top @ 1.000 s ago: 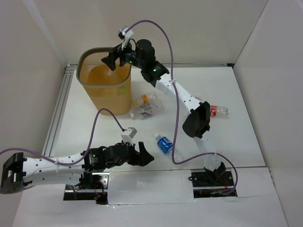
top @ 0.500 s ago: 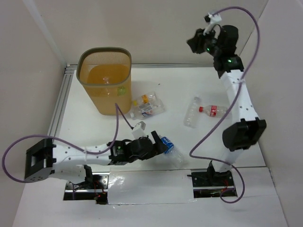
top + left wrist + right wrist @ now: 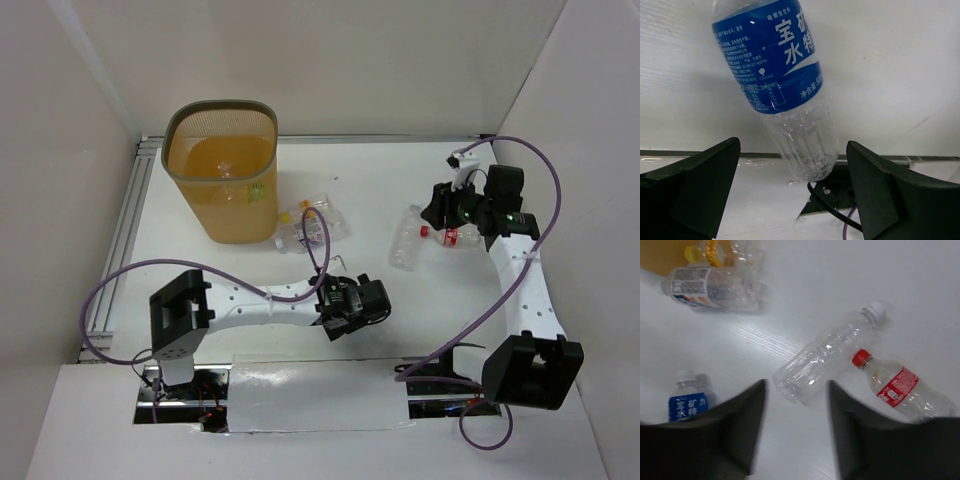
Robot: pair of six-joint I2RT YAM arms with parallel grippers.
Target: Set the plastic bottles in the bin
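The bin (image 3: 222, 170) is a tall orange mesh basket at the back left. A clear bottle with a blue label (image 3: 775, 65) lies on the table, its base between the wide-apart fingers of my open left gripper (image 3: 792, 146). In the top view this gripper (image 3: 362, 300) covers it. My right gripper (image 3: 438, 205) hovers over a clear white-capped bottle (image 3: 827, 360) and a red-capped bottle (image 3: 900, 387) lying side by side. Its jaws (image 3: 796, 385) stand partly apart with nothing between them. Crushed clear bottles (image 3: 305, 225), one with a yellow cap (image 3: 692, 252), lie beside the bin.
White walls enclose the table on three sides. An aluminium rail (image 3: 120, 240) runs along the left edge. Purple cables (image 3: 150, 275) loop over both arms. The arm bases (image 3: 180, 385) sit at the near edge.
The right arm swung from over the bin to the right and came down above the two bottles, its jaws narrowing. The left arm reached right to the blue-label bottle and stayed wide open.
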